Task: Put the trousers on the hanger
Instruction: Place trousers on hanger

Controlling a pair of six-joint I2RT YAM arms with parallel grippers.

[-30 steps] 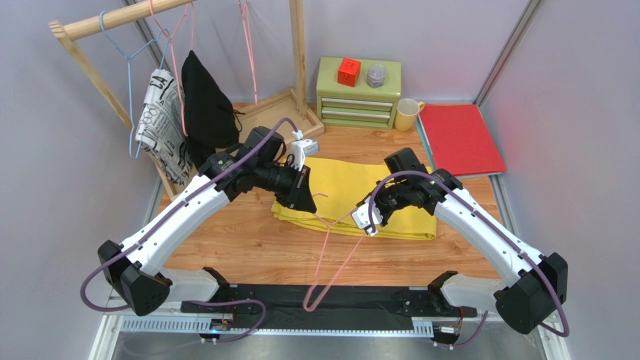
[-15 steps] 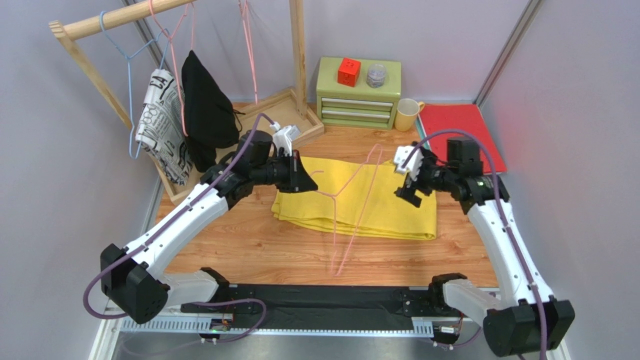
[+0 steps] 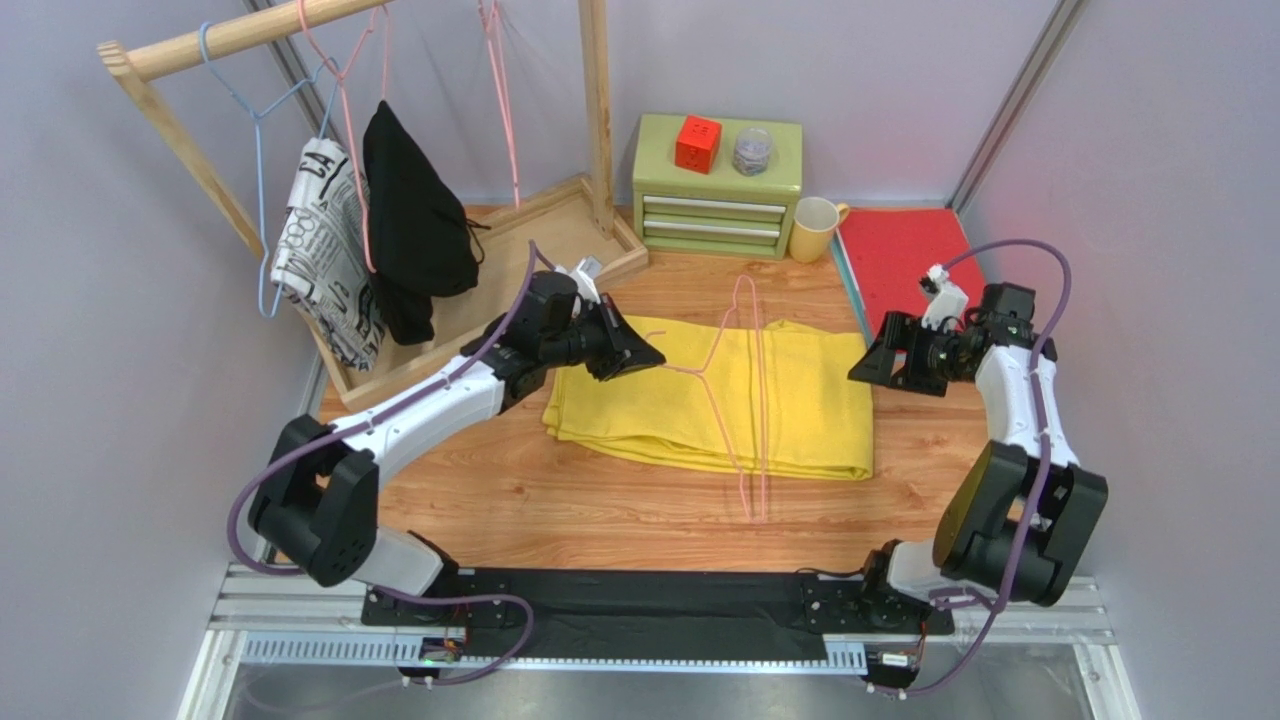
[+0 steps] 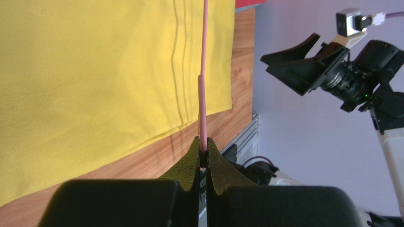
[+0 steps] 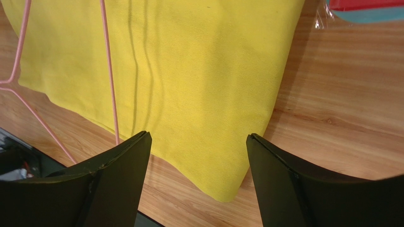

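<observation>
Pinching the hanger [image 4: 201, 109] wire, the left end effector [image 3: 652, 360] holds it over the folded trousers [image 3: 819, 398] at the tabletop [image 3: 601, 495] centre; the right end effector [image 5: 197, 142], jaws spread and empty, hovers at their 3 o'clock edge.

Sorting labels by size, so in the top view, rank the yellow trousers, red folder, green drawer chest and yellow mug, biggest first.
1. Folded bright yellow cloth trousers.
2. Flat red folder and green drawer chest: look alike, unranked.
3. Pale yellow mug.

Red cube [image 3: 696, 144] tops green drawers [image 3: 714, 203] beside yellow mug [image 3: 813, 230].
</observation>
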